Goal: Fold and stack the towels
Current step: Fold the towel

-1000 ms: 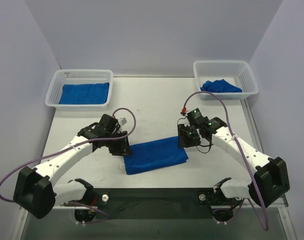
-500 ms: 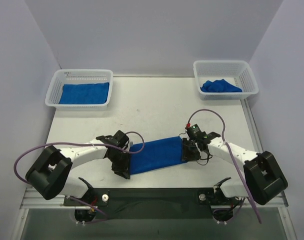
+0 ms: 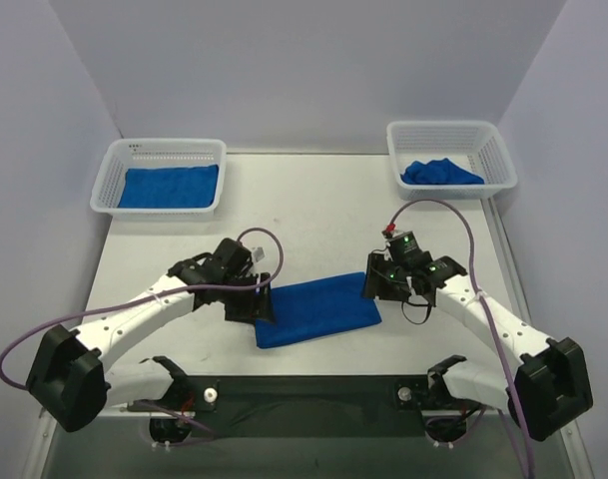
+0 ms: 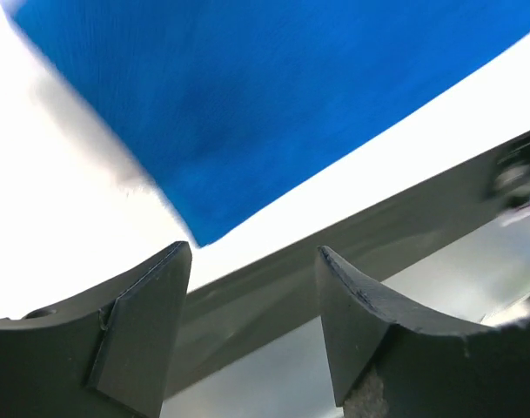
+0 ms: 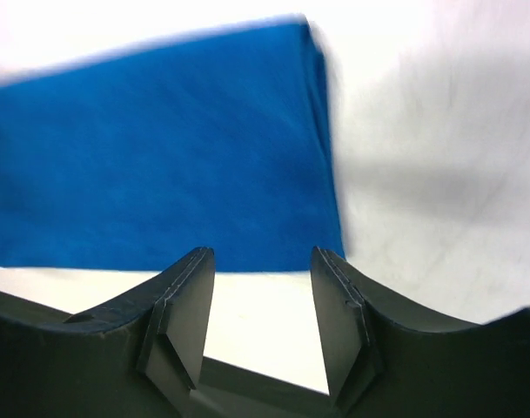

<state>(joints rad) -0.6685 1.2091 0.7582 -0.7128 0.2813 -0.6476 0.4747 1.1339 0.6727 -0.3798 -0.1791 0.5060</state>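
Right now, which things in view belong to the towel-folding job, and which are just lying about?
Job:
folded towel, near centre
flat towel, far left
crumpled towel, far right

Lying about:
left basket, holding the flat towel
right basket, holding the crumpled towel

One towel (image 3: 316, 311) lies on the table (image 3: 313, 205) in front; left basket (image 3: 174, 152) and right basket (image 3: 443, 136) stand behind

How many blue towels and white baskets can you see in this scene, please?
Blue towels: 3
White baskets: 2
Total: 5
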